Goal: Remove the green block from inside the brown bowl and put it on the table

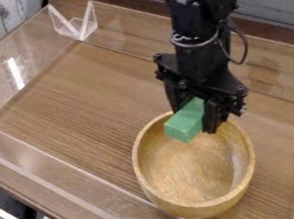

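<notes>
The green block (184, 124) hangs tilted just above the far rim of the brown bowl (168, 195), pinched between the black fingers of my gripper (197, 121), which is shut on it and points straight down. The bowl is a round light wooden one with a thick rim, sitting near the front right of the table (81, 99). Its inside shows bare wood. The block's upper end is hidden between the fingers.
Clear plastic walls (9, 58) edge the wood-grain tabletop at the left and front. A small clear plastic stand (75, 22) sits at the far left. The arm's black body and cables rise from the gripper toward the top of the view.
</notes>
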Robot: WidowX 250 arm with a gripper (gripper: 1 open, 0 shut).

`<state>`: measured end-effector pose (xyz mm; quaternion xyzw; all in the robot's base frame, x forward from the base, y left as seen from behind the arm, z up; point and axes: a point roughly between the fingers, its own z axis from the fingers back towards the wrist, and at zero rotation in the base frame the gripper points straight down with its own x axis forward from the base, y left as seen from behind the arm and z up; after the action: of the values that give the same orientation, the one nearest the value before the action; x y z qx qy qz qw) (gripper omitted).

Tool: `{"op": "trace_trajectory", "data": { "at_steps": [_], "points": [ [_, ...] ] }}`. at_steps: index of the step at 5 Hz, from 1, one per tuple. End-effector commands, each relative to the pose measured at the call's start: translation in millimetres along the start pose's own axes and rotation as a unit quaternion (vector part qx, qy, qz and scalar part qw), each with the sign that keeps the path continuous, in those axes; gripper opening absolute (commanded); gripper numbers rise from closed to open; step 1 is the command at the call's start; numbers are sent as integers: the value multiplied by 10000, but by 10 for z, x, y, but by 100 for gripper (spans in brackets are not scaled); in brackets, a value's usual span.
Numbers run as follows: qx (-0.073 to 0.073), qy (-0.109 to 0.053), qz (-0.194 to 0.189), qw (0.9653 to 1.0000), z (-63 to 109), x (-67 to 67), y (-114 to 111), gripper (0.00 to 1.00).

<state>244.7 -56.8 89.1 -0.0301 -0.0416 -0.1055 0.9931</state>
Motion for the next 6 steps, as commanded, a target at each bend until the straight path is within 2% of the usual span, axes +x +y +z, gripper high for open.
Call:
{"op": "trace_trajectory", "data": {
  "at_steps": [1,6],
  "points": [
    [52,-288,-39,9996,123,142,59,0],
    [125,-310,-90,9994,80,250,163,0]
  ]
}}
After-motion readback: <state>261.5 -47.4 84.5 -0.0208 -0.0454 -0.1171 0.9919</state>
